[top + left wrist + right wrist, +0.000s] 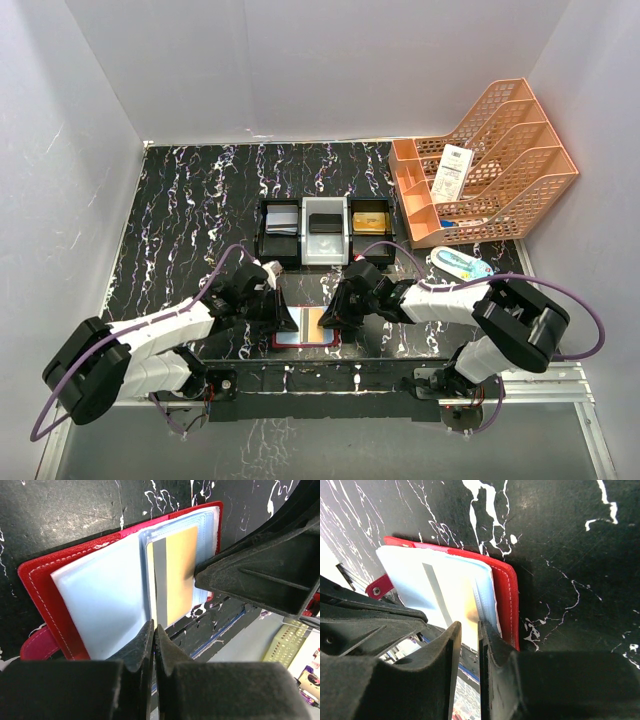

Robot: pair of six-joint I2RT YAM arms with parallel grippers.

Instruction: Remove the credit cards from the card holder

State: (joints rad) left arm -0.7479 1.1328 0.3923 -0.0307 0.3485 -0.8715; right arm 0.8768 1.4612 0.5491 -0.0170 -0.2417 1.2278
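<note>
The red card holder (306,330) lies open at lower centre of the top view, with the orange-gold card (177,575) inside a clear sleeve (105,605). The left gripper (154,630) is pinched shut at the sleeves' edge. The right gripper (468,630) has its jaws narrowly apart there, and whether it grips anything cannot be told.

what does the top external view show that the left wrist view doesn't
Only top external: the orange mesh file rack and the black-and-white three-compartment tray. Both: the grey stripe on the orange-gold plastic card, tucked in a clear sleeve, and the open dark-red folding wallet lying on the black marbled table.
</note>
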